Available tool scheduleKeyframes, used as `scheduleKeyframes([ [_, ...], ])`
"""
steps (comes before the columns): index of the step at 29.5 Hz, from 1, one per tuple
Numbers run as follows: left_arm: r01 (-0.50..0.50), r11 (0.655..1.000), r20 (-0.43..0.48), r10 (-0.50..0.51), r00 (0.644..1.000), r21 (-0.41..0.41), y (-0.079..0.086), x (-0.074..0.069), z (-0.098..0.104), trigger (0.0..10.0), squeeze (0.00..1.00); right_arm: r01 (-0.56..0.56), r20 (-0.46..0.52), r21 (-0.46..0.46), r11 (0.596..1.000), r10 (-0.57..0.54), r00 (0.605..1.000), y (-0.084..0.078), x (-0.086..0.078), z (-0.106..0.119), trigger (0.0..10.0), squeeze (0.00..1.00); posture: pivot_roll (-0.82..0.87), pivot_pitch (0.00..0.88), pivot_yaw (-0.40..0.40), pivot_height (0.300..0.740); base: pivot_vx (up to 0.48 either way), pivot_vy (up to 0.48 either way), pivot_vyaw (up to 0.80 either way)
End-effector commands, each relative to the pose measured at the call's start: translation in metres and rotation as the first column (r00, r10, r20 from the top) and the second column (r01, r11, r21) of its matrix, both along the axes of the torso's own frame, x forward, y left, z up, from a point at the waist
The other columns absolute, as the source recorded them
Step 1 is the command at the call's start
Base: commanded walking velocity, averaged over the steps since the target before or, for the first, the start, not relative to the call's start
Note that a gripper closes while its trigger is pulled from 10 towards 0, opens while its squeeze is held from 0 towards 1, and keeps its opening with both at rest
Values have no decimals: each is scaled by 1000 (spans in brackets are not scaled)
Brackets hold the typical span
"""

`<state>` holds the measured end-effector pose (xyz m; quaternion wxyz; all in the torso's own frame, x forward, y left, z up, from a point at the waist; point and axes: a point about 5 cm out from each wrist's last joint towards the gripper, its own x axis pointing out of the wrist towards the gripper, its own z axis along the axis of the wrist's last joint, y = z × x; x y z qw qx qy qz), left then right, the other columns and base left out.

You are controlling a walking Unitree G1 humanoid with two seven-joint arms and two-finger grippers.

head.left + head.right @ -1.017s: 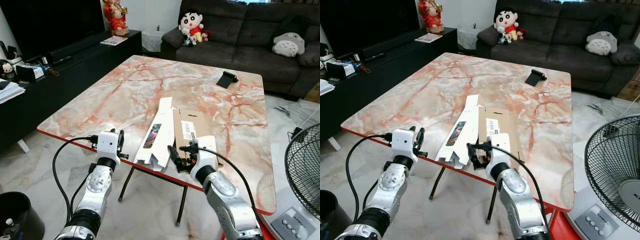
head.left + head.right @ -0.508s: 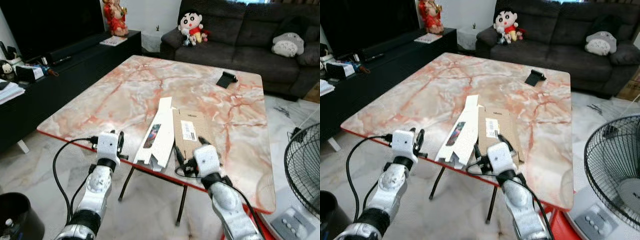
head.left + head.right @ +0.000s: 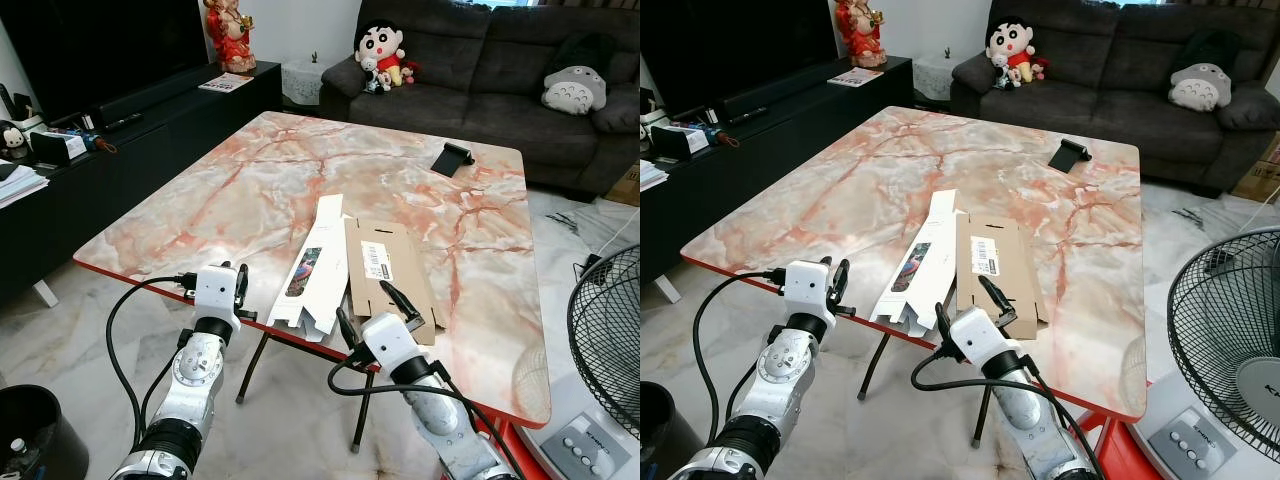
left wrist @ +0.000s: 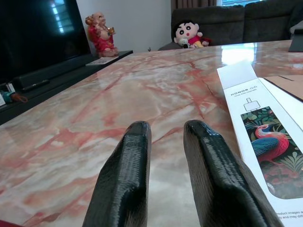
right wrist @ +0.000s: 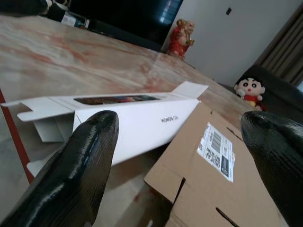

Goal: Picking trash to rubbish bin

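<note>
Right gripper [image 3: 370, 312] jaws wide apart at the brown cardboard [image 3: 385, 262]; left gripper [image 3: 234, 284] jaws seemingly slightly parted.

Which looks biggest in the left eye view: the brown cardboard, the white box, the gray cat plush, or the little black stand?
1. white box and brown cardboard: too alike to rank.
2. gray cat plush, though it sits farther away on the sofa, so it is unsure.
3. little black stand.
</note>
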<state>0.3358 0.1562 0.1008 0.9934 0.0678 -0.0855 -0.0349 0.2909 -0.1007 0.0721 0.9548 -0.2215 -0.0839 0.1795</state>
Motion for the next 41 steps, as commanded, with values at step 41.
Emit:
scheduleKeyframes([
  [41,457,889,-126,-458,880,-38,0,-32,24,10000,0,-51,143,-324,945,102,984,33,15,-7,10000,0,55,0,-28,740,0,0,0],
])
